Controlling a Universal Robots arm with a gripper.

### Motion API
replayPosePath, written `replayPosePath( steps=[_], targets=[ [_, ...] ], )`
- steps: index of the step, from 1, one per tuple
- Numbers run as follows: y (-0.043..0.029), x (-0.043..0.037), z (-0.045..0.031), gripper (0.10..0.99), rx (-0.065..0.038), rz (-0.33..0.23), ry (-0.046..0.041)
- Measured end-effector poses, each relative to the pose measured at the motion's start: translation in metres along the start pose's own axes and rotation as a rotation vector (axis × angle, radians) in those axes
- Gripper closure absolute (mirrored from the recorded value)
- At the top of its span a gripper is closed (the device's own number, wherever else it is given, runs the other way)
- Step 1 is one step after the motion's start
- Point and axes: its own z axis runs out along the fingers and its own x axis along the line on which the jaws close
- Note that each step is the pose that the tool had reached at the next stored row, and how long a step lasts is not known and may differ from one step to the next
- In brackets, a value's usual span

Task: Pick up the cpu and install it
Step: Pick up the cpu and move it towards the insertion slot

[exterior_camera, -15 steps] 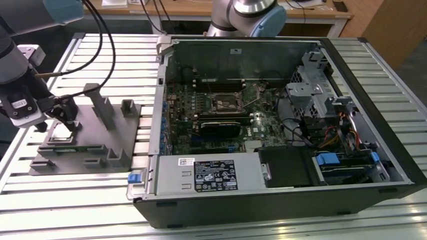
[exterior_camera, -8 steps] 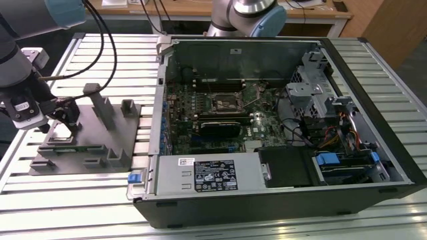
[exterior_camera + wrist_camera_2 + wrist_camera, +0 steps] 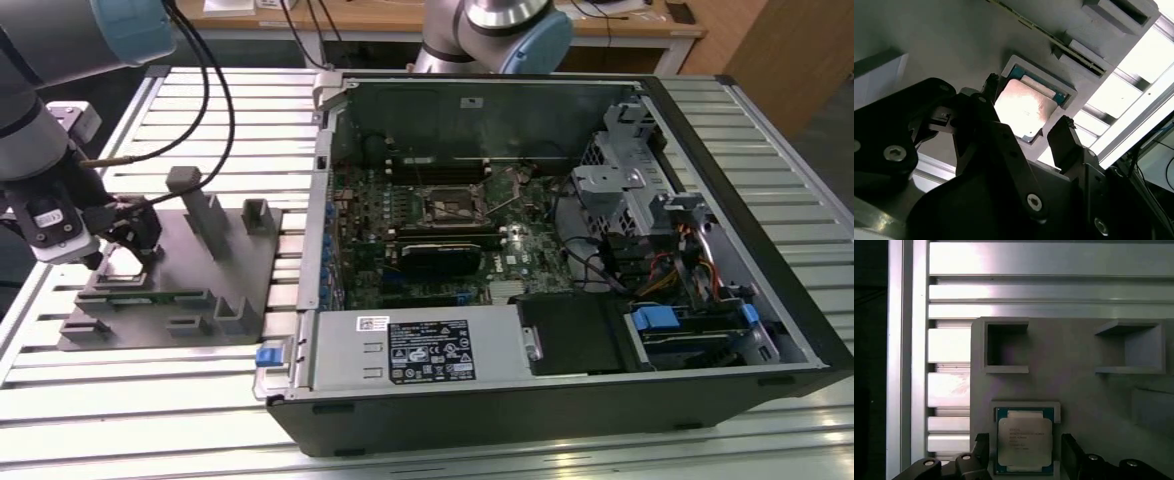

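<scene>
Your black gripper [image 3: 1025, 455] has its jaws apart, one each side of the small square silvery-topped cpu [image 3: 1024, 442] lying flat in its pocket on the grey fixture plate [image 3: 1079, 395], so centre on the chip, stay square to its edges & close gently w/o tilting it.

arm [image 3: 30, 125] — reaching low at the exterior view's left | wrist [image 3: 54, 225] turned down | jaws — parted, pointing down

cpu [image 3: 1025, 441] | flat square chip, pale silvery metal lid with print, greenish rim | lying flat, lid up | seated in a shallow framed pocket near an edge of the grey fixture [image 3: 1079, 400]
</scene>
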Motion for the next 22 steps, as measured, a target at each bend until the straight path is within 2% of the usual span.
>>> replayPosePath(
  steps=[1,2,5,6,22],
  targets=[
    [0.0003,0.0003,0.0011,0.404,0.000,0.000,-0.0002],
    [0.0043,0.0045,0.0120,0.404,0.000,0.000,0.0002],
    [0.0045,0.0044,0.0030,0.404,0.000,0.000,-0.0007],
    [0.0046,0.0044,0.0024,0.404,0.000,0.000,-0.0009],
    [0.0045,0.0042,0.0075,0.420,0.000,0.000,-0.0010]
  ],
)
